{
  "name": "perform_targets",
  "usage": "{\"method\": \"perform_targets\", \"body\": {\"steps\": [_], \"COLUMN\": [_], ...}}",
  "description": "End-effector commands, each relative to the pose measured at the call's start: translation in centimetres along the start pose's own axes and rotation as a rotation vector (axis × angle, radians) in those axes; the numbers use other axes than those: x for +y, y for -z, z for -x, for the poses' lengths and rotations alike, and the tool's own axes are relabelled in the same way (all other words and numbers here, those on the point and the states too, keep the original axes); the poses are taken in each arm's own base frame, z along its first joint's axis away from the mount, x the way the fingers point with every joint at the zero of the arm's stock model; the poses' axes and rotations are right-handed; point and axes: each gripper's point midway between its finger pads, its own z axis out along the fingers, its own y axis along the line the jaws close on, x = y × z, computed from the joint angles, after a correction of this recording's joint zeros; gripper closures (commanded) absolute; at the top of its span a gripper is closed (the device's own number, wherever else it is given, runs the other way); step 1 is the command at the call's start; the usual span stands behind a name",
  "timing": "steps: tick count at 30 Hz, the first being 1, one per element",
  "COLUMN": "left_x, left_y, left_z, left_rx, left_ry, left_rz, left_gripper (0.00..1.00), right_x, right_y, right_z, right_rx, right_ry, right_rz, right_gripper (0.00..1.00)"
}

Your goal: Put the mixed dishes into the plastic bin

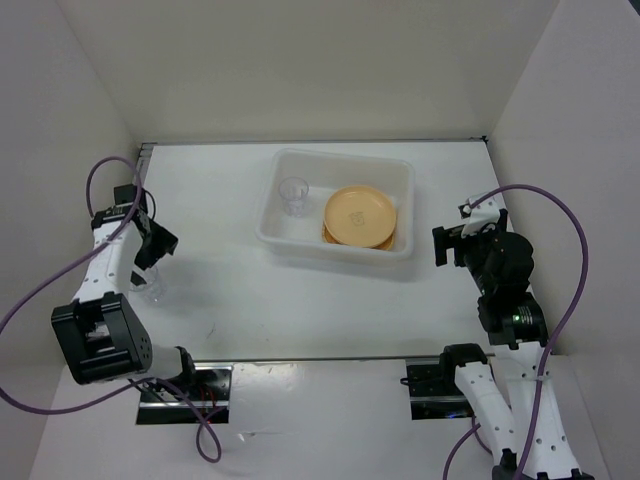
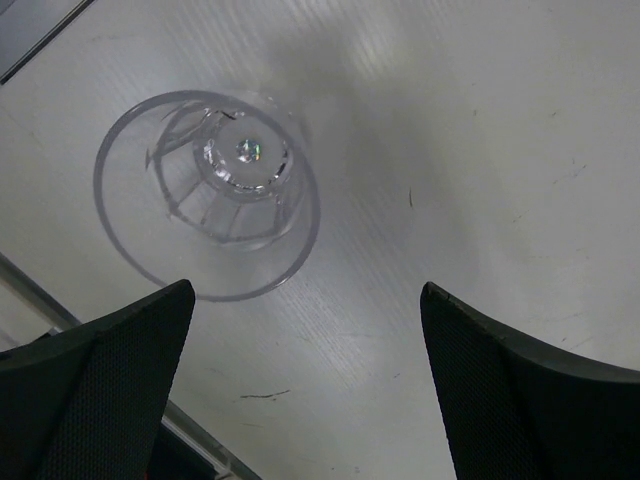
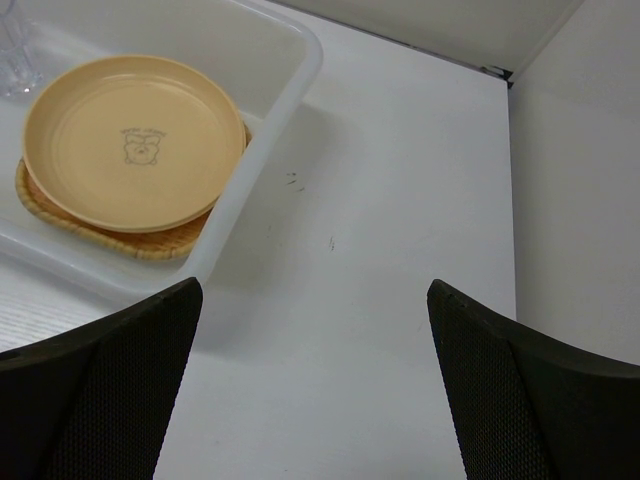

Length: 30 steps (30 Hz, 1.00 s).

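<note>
The left pincer [image 2: 305, 288] hangs with its two dark fingers spread wide and nothing between them. Just beyond its left-hand finger a clear cup [image 2: 210, 195] stands on end on the white counter [image 2: 480, 150]. It sits off to that side of the gap rather than inside it and touches neither finger. Whether its mouth faces up I cannot tell. Across the counter the right pincer [image 3: 313, 283] is equally wide and holds nothing, only bare counter showing between its fingers. Ahead and to its left, apart from it, is the plastic bin [image 3: 300, 85]. Inside, a yellow-tan plate [image 3: 135, 140] rests on the woven tray [image 3: 140, 243], and farther in stands a second cup [image 1: 294, 195], apart from the plate.
</note>
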Motion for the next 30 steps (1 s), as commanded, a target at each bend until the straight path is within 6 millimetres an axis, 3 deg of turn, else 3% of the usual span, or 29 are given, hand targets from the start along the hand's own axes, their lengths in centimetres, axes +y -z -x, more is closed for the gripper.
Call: {"method": "perform_targets", "body": {"steps": [1,4,13,15,17,18,19,20,21,24,26,27,30], "left_x": [-1.5,-1.7,-2.8,-2.7,-3.0,-3.2,-3.5,-3.7,-3.7,-5.3,-6.8,-8.4,-12.7], "left_y": [-1.4,-2.3,-4.7,-5.3,-5.3,-5.1,-5.2,-4.7,-4.7,-1.5,1.9,4.5,10.7], "left_z": [1.0,1.8,0.7,0.0,0.1,0.5,0.7,1.5,1.5,4.7,6.4,8.1,10.1], "left_rx": [-0.014,-0.026,0.038,0.065,0.064,0.054,0.045,0.012,0.011,-0.091,-0.144,-0.185,-0.25], "left_ry": [-0.031,-0.045,-0.075,-0.082,-0.09,-0.088,-0.085,-0.087,-0.087,-0.046,0.0,0.019,0.002], "left_rz": [-0.043,-0.037,-0.05,-0.039,-0.054,-0.062,-0.069,-0.08,-0.08,-0.161,-0.269,-0.33,-0.522], "left_gripper": [0.0,0.0,0.0,0.09,0.28,0.68,0.93,1.0,1.0,1.0,1.0,1.0,1.0], "right_x": [-0.1,-0.3,-0.4,-0.4,-0.4,-0.5,-0.5,-0.5,-0.5,-0.5,-0.5,-0.5,-0.5], "right_y": [-0.4,-0.4,-0.4,-0.4,-0.4,-0.5,-0.5,-0.5,-0.5,-0.5,-0.5,-0.5,-0.5], "right_z": [1.0,0.9,0.9,0.9,0.9,1.1,1.1,1.1,1.1,1.1,1.1,1.1,1.1], "right_rx": [-0.038,-0.036,-0.033,-0.033,-0.033,-0.042,-0.042,-0.042,-0.042,-0.042,-0.042,-0.042,-0.042], "right_ry": [0.005,0.005,0.005,0.005,0.005,0.005,0.005,0.005,0.005,0.005,0.005,0.005,0.005], "right_rz": [-0.007,-0.016,-0.025,-0.025,-0.025,-0.027,-0.027,-0.027,-0.027,-0.027,-0.027,-0.027,-0.027], "right_gripper": [0.03,0.03,0.03,0.03,0.03,0.03,0.03,0.03,0.03,0.03,0.03,0.03,0.03]}}
